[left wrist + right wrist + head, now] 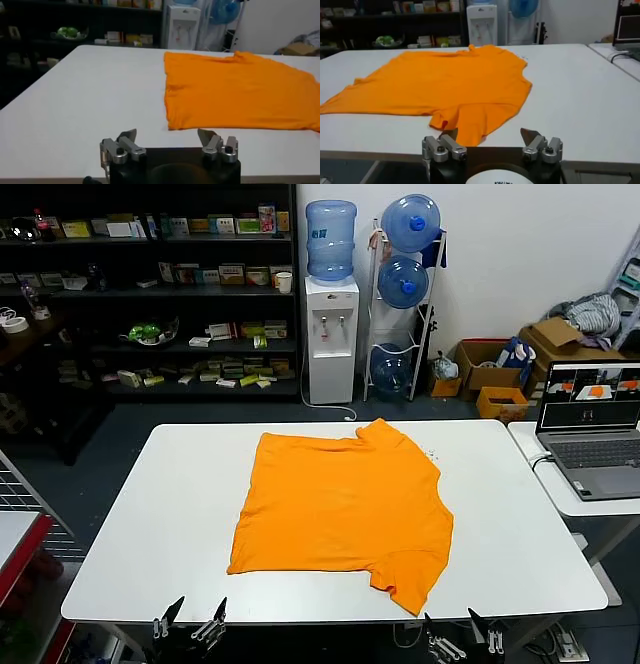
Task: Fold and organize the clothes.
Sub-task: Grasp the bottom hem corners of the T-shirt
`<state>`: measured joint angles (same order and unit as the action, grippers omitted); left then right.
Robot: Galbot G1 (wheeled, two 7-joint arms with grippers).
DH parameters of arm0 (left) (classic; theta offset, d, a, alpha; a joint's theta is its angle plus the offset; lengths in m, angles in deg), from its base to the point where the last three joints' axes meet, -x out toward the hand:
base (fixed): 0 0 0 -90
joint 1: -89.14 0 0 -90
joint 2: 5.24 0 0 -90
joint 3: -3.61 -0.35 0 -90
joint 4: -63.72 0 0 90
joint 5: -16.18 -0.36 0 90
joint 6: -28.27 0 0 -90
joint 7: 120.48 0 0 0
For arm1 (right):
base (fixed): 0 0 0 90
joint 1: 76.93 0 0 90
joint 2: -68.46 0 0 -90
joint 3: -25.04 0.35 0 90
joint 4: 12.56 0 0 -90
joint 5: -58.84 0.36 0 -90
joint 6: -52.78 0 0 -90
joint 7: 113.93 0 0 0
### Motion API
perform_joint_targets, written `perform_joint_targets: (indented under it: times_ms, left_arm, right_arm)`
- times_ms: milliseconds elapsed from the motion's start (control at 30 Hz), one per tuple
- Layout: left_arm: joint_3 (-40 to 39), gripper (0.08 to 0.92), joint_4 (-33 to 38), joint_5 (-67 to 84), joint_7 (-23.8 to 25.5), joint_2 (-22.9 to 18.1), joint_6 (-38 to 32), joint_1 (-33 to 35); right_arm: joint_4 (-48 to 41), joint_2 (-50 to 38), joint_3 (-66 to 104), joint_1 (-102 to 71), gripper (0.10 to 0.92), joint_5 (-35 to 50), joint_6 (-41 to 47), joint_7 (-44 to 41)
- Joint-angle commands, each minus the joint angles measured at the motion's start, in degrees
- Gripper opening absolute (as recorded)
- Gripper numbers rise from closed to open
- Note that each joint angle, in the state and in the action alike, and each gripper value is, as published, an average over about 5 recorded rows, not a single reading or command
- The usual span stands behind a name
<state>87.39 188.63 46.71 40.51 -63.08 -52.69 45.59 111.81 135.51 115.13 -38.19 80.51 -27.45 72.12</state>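
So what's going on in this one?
Nothing is being handled yet. A bright orange short-sleeved cotton T-shirt lies spread flat and unfolded on the white table. The left pincer and the right pincer hang open at the table's near edge, apart from the shirt.

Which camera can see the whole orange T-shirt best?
The head view: it looks down on the whole T-shirt, spread flat on the white table. The left wrist view cuts off one side; the right wrist view shows most of it, but low and slanted.
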Motion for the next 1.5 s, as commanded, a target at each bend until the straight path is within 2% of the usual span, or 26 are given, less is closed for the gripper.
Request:
perform_joint_targets:
  times_ms: [33,200,367,500,767,1200,1300,1367,1500]
  left_arm:
    - [0.22,0.823,-0.66,0.15,0.93,0.26,-0.14,-1.24]
    - [-0.85,0.823,-4.72,0.92,2.8,-0.52,0.71,-7.77]
    - [-4.01,0.823,-11.33,2.49,3.18,-2.32,2.52,-17.27]
    - [-6.16,0.823,-15.0,2.66,3.2,-3.47,3.15,-21.88]
    - [-8.62,0.823,-17.41,3.21,2.26,-3.1,4.68,-24.98]
    - [-9.8,0.823,-17.57,4.14,0.85,-2.82,6.09,-25.61]
    - [-10.23,0.82,-17.7,4.16,0.29,-2.89,6.3,-25.61]
    - [-10.54,0.809,-17.73,4.16,-0.1,-2.89,6.63,-25.5]
    - [-10.91,0.719,-17.83,4.22,-0.53,-2.92,7.35,-25.38]
  right_arm:
    - [-0.57,0.0,-0.02,0.68,0.823,0.28,-0.41,0.21]
    - [-4.14,0.76,-1.33,6.39,0.823,0.71,-0.19,1.55]
    - [-10.1,1.71,-3.07,13.68,0.823,0.87,0.78,2.18]
    - [-13.1,2.85,-4.14,16.68,0.823,0.69,1.57,2.31]
    - [-13.77,4.83,-5.95,18.31,0.823,0.3,2.51,3.47]
    - [-14.08,6.18,-9.04,19.37,0.822,-1.54,3.88,4.63]
    - [-14.26,6.2,-9.26,19.2,0.784,-1.74,4.13,4.81]
    - [-14.3,6.19,-9.32,19.06,0.727,-1.85,4.23,4.95]
    - [-14.21,6.08,-9.33,18.73,0.614,-2.14,4.06,5.11]
